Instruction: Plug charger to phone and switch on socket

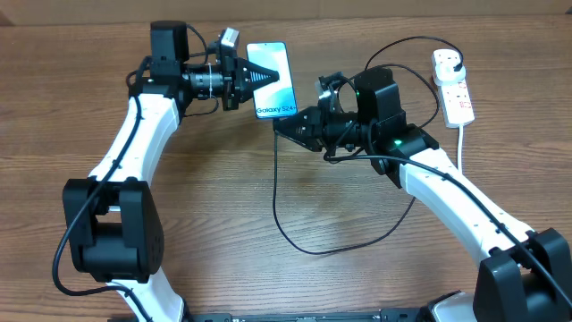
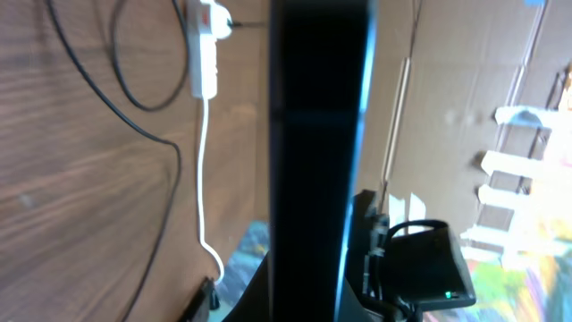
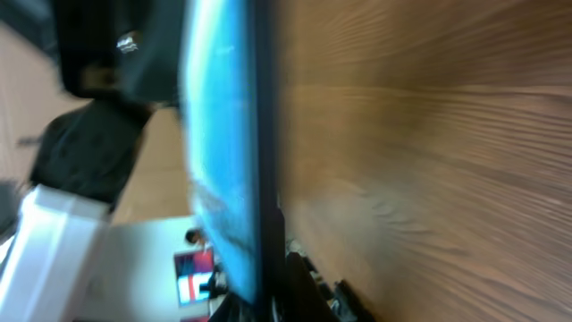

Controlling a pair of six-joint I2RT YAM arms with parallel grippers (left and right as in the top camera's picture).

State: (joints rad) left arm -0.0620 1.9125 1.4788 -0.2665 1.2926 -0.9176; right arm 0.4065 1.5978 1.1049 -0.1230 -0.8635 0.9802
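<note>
The phone (image 1: 279,63) shows its blue-teal screen at the back centre of the table, and my left gripper (image 1: 266,78) is shut on its left long edge. In the left wrist view the phone (image 2: 317,134) stands edge-on as a dark slab. My right gripper (image 1: 280,126) sits at the phone's near short edge, shut on the connector end of the charger (image 1: 279,210). The thin black cable loops across the table to a black plug (image 1: 458,64) in the white socket (image 1: 454,89). In the right wrist view the phone (image 3: 219,134) is an upright strip just left of the middle; the connector is hidden.
The socket's thick white cord (image 1: 461,143) runs toward the front right, beside my right arm (image 1: 447,179). My left arm (image 1: 134,143) crosses the left side. The cable loop (image 1: 313,250) lies on the wood between both arms. Cardboard walls stand behind the table.
</note>
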